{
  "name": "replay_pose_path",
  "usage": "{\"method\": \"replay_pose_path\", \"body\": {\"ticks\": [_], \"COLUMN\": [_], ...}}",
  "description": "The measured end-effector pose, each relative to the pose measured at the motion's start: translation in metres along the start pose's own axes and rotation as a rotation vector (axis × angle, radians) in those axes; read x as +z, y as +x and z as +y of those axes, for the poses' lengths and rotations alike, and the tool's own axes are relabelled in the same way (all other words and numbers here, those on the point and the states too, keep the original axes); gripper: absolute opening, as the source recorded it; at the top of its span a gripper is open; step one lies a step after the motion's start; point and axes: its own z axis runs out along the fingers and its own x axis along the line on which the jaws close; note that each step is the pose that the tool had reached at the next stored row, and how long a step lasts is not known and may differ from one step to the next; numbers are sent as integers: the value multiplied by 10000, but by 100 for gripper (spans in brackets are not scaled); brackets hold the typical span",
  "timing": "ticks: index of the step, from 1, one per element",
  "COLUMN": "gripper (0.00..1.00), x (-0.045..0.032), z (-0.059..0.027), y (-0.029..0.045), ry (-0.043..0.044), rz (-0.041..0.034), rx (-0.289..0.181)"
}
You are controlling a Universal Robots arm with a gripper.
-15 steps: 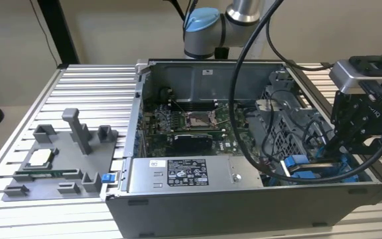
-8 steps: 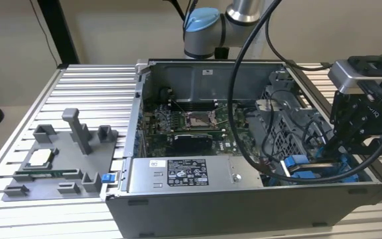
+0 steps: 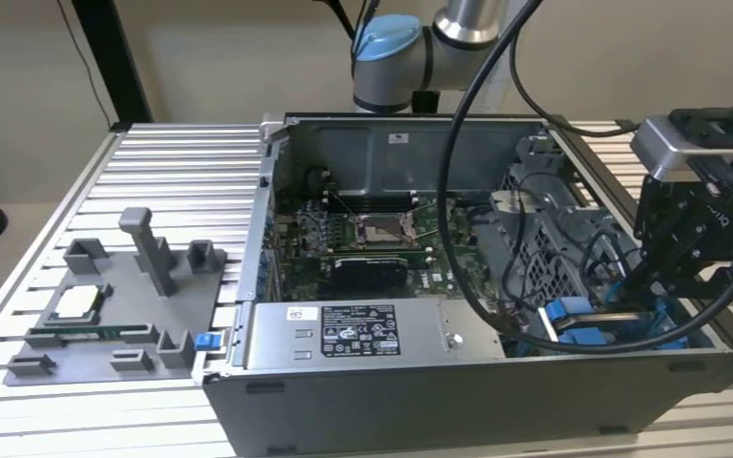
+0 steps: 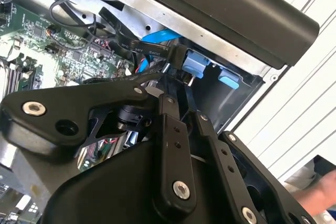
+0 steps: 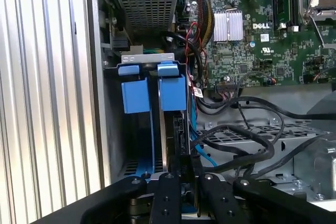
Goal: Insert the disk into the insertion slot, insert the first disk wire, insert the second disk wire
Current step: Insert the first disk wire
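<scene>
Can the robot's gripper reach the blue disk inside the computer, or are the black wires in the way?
Probably yes. In the first wrist view the gripper sits right on the disk, seemingly pinching its edge in the bay. The black cables lie beside it, not between them.

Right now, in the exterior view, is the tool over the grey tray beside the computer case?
No, the tool is down at the blue drive carriers inside the case.
</scene>
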Motion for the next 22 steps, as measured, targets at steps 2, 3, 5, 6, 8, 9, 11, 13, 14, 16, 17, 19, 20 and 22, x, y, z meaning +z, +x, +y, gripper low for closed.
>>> {"method": "replay_pose_path", "body": {"ticks": [2,3,5,6,8,9,11,13,14,16,17,19,20,22], "gripper": [0,0,0,0,0,0,0,0,0,0,0,0,0,0], "x": [9,15,21,23,24,24,24,25,25,24,24,24,25,29], "z": [0,0,1,1,1,1,1,1,0,0,0,0,0,-1], "y": [-3,-6,-14,-19,-23,-23,-22,-19,-15,-6,-6,-6,-6,-6], "ry": [5,7,13,15,18,19,17,15,14,10,5,-8,-12,-16], "rz": [-3,-4,-2,-3,-3,-2,-1,-1,0,3,6,16,19,20], "rx": [0,0,0,-1,-5,-14,-44,-72,-90,-160,-224,-445,-534,-612]}}
